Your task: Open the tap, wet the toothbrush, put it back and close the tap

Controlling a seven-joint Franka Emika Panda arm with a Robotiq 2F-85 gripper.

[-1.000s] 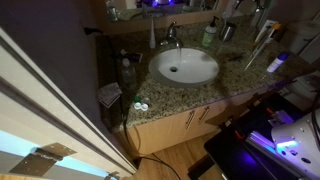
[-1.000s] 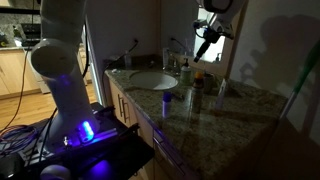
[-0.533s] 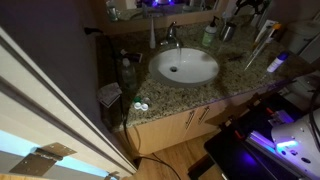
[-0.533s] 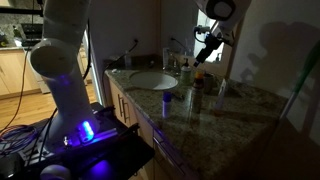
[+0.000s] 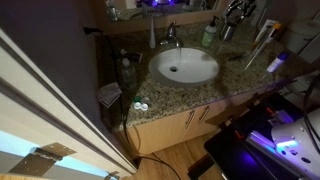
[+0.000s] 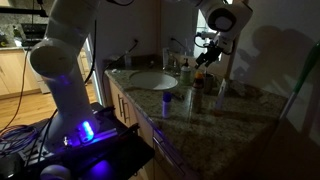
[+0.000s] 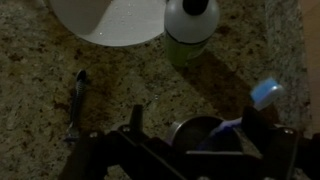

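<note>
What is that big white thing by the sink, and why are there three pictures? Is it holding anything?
It is a robot arm with a grabbing end effector at its tip. Two pictures come from cameras standing in the room; the third from a camera on its wrist, looking down. On the stone counter sit a white basin, a shiny tap, a green bottle and a cup with a blue-headed toothbrush. The end effector is open and holds nothing.

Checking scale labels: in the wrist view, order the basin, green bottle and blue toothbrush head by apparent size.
1. basin, even though the frame edge crops it
2. green bottle
3. blue toothbrush head, clearly smallest
</note>
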